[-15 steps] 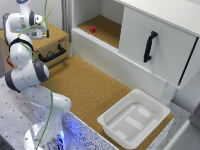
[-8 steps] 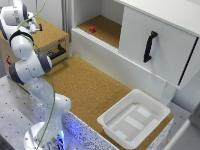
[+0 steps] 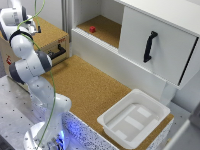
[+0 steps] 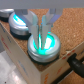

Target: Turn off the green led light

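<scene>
I have the gripper [image 4: 41, 34], fingers nearly pinched together, right above the green led light [image 4: 44, 46], still glowing, press pending.

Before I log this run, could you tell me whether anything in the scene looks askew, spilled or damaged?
Nothing stands out. The green light glows on the cork-topped box, with the pincer right over it. The white tray sits flat and unspilled on the cork table.
</scene>
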Tool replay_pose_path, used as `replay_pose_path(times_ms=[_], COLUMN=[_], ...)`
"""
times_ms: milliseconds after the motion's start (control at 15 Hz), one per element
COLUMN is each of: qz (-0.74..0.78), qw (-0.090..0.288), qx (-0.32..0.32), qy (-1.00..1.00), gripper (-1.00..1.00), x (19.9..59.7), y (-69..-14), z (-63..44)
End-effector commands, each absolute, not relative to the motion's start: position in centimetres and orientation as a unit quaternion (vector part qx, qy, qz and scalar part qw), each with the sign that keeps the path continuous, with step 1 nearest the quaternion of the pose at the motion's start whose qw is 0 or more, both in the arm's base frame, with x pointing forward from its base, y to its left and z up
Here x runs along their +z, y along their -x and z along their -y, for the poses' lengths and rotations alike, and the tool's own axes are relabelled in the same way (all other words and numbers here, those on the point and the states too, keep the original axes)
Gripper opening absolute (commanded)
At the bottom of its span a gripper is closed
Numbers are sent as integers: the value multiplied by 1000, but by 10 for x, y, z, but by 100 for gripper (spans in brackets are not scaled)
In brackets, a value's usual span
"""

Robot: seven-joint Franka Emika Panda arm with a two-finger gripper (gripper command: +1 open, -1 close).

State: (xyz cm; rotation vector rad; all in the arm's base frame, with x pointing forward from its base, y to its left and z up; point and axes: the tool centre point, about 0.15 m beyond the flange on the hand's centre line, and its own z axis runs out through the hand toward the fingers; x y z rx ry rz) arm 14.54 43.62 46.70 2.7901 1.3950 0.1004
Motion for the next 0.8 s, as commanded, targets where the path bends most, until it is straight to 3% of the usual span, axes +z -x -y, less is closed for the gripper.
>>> replay_pose_path(times_ms=[0, 200, 467, 533, 733], qz=[-422, -425, -412, -408, -382], qw=[-8, -3, 31, 44, 56], qx=[28, 41, 78, 84, 95], qy=[-906, -904, -907, -908, -918], gripper=[-100, -100, -100, 100, 100], x=[431, 444, 510, 521, 520], y=[-162, -162, -158, -158, -165], z=[-444, -445, -431, -427, -420])
